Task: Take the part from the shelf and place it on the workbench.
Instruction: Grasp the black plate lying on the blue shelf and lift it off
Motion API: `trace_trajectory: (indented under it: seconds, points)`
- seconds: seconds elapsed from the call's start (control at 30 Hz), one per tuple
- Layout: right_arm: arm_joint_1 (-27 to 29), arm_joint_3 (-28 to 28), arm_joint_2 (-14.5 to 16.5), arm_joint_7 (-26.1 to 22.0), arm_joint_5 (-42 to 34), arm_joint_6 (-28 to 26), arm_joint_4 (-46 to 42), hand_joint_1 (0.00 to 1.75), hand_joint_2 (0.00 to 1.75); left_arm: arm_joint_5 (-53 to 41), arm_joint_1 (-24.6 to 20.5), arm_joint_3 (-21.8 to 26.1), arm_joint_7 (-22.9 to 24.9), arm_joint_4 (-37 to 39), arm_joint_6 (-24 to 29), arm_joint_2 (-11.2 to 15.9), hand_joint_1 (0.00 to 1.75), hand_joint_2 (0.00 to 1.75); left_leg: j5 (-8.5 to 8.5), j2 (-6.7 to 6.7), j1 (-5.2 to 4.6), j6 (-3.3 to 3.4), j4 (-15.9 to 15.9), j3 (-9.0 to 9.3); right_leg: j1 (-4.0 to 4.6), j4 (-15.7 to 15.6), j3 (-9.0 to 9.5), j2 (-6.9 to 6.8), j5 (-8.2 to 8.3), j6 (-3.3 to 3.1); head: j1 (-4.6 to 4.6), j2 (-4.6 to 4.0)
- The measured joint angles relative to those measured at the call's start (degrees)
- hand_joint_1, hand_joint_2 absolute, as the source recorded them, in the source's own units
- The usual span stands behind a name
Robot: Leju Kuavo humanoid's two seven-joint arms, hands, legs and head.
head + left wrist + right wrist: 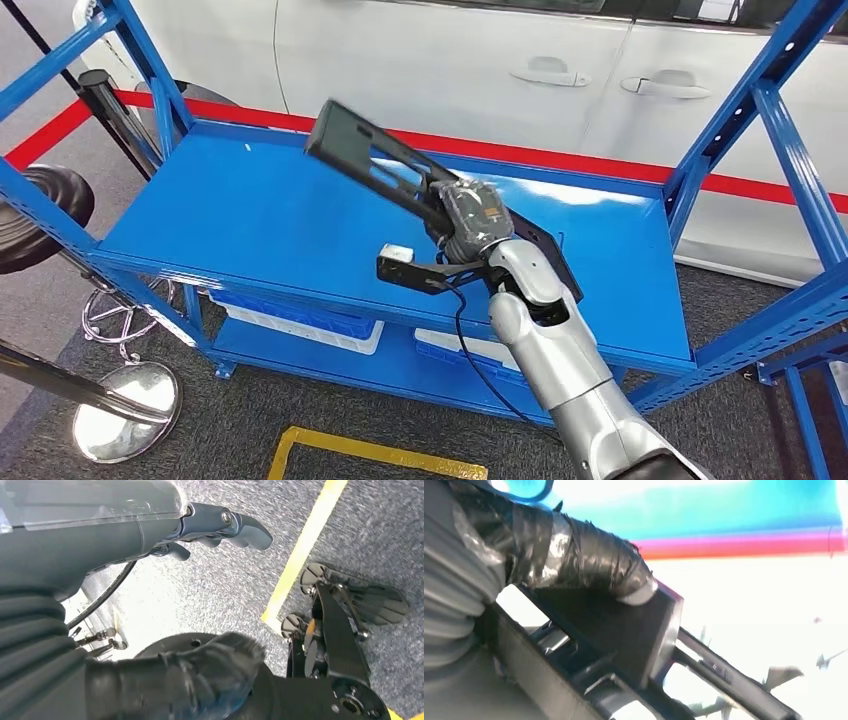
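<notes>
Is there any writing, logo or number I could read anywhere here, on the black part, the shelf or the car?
None can be read.
Black part in the right hand: no legible marking.
Blue shelf: plain paint.
White car: no badge or lettering visible.
Small white tag by the wrist: too small to read.

I see a black part [375, 160] in my grey right hand [470, 215], a bright blue shelf [250, 215], a white car [450, 60], and a red barrier belt [560, 160].
</notes>
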Motion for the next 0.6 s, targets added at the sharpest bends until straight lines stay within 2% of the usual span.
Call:
trace_trajectory:
  seconds: [0.07,0.1,0.13,0.17,0.23,0.27,0.3,0.33,0.43,0.47,0.53,0.6]
  points:
    - [2.33,-1.16,-0.40,-1.28,1.62,-1.85,-8.70,1.75,1.75,-1.15,0.15,0.13,0.24,-0.02,0.38,-0.01,0.00,1.75,0.29,-0.01,0.09,0.56,-0.37,0.11,-0.14,-0.23,0.11,0.00,0.11,0.55,0.00,0.00]
    - [3.45,-1.39,-0.64,-1.73,3.01,-2.78,-12.51,1.75,1.75,-1.66,0.19,0.14,0.40,-0.03,0.50,-0.05,0.00,1.75,0.65,0.09,0.28,0.84,-0.92,0.30,-0.08,0.16,0.01,0.04,-0.35,0.72,0.01,0.00]
    - [4.41,-1.45,-0.89,-1.98,4.54,-3.44,-15.96,1.75,1.75,-2.07,0.19,0.14,0.52,-0.03,0.57,-0.09,0.00,1.75,0.97,0.24,0.43,1.05,-1.44,0.47,0.02,1.34,-0.42,0.12,-1.52,0.69,0.03,0.00]
    - [5.26,-1.37,-1.19,-2.08,5.98,-3.90,-18.85,1.75,1.75,-2.45,0.16,0.15,0.61,-0.04,0.59,-0.14,0.00,1.75,1.23,0.39,0.57,1.25,-1.83,0.56,0.09,3.76,-1.31,0.19,-3.43,0.62,0.05,0.00]
    - [6.88,-0.85,-2.07,-2.27,8.36,-4.79,-22.88,1.75,1.75,-3.23,0.10,0.18,0.65,-0.07,0.59,-0.23,0.00,1.75,1.36,0.48,0.45,1.40,-1.74,0.31,0.13,11.09,-4.04,0.27,-7.79,0.46,0.05,0.00]
    - [7.77,-0.37,-2.66,-2.37,9.59,-5.52,-24.36,1.75,1.75,-3.69,0.08,0.20,0.62,-0.09,0.58,-0.26,0.00,1.75,1.38,0.47,0.43,1.40,-1.54,0.08,0.11,14.35,-5.20,0.27,-9.17,0.45,0.05,0.00]
    - [8.65,0.25,-3.30,-2.41,10.93,-6.52,-25.50,1.75,1.75,-4.16,0.07,0.21,0.55,-0.13,0.57,-0.28,0.00,1.75,1.39,0.45,0.43,1.38,-1.25,-0.21,0.06,15.85,-5.57,0.26,-9.41,0.45,0.05,0.00]
    - [9.45,0.99,-3.94,-2.38,12.36,-7.76,-26.52,1.75,1.75,-4.65,0.07,0.22,0.44,-0.18,0.57,-0.29,0.00,1.75,1.41,0.43,0.45,1.34,-0.88,-0.56,-0.01,15.10,-4.87,0.25,-8.53,0.45,0.05,0.00]
    - [10.87,3.37,-5.70,-2.13,15.50,-11.34,-29.30,1.75,1.75,-5.96,0.03,0.23,-0.09,-0.34,0.56,-0.34,0.00,1.75,1.38,0.36,0.54,0.77,0.60,-1.80,-0.15,5.22,0.75,0.30,-4.28,0.39,0.04,0.00]
    - [11.17,4.15,-6.33,-2.09,15.94,-12.09,-30.16,1.75,1.75,-6.30,0.03,0.24,-0.26,-0.39,0.56,-0.35,0.00,1.75,1.41,0.29,0.49,0.42,1.00,-2.12,-0.05,3.30,1.71,0.40,-3.62,0.27,0.04,0.00]
    - [11.76,5.60,-7.46,-2.05,16.46,-12.95,-31.60,1.75,1.75,-6.82,0.05,0.28,-0.44,-0.46,0.56,-0.36,0.00,1.75,1.78,0.11,0.36,-0.39,1.37,-2.59,0.19,2.87,1.61,0.59,-3.16,-0.20,0.03,0.00]
    - [12.14,6.85,-8.29,-2.04,16.68,-13.34,-32.65,1.75,1.75,-7.13,0.16,0.33,-0.48,-0.48,0.56,-0.31,0.00,1.75,1.92,0.02,0.42,-1.19,1.60,-3.11,0.05,2.60,0.89,0.53,-2.69,-1.05,0.01,0.00]
